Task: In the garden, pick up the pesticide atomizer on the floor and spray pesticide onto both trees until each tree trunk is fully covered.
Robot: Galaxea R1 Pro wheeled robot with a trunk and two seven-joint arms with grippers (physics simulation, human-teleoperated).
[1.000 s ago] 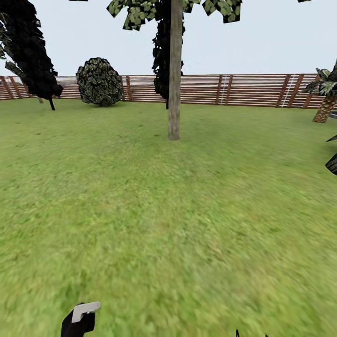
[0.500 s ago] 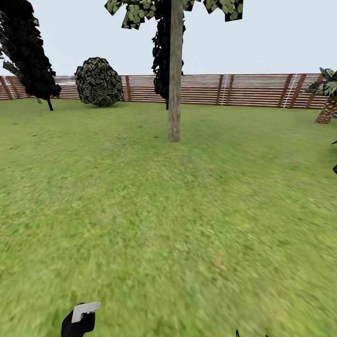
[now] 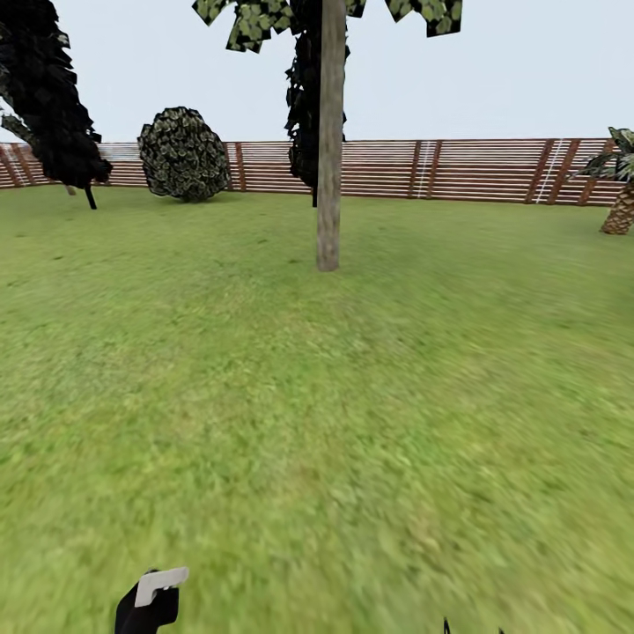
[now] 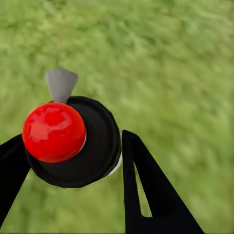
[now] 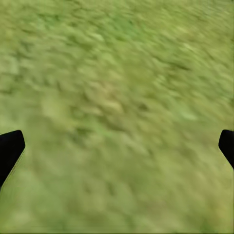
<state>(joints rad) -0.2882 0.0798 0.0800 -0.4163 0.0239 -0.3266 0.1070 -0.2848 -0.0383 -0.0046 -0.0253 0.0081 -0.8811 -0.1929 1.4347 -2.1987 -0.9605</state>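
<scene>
My left gripper (image 4: 68, 151) is shut on the pesticide atomizer (image 4: 53, 131), which has a red ball on a black cap and a grey nozzle (image 4: 61, 85). In the head view the atomizer (image 3: 161, 581) sits at the bottom left over the grass. One tree stands straight ahead across the garden lawn, its pale trunk (image 3: 328, 176) bare up to the leaves. From this distance no pesticide shows on the bark. The right gripper (image 5: 117, 151) hangs open over grass, its black fingertips (image 5: 9, 148) far apart.
A brown slat fence (image 3: 475, 169) closes the far side of the lawn. A round shrub (image 3: 183, 154) and a dark narrow tree (image 3: 53, 97) stand at the back left. A short palm (image 3: 621, 189) is at the far right.
The whole head view has shifted: the trunk's base sits a little lower and the palm further right, so the camera has moved towards the tree. Both grippers hold as before.
</scene>
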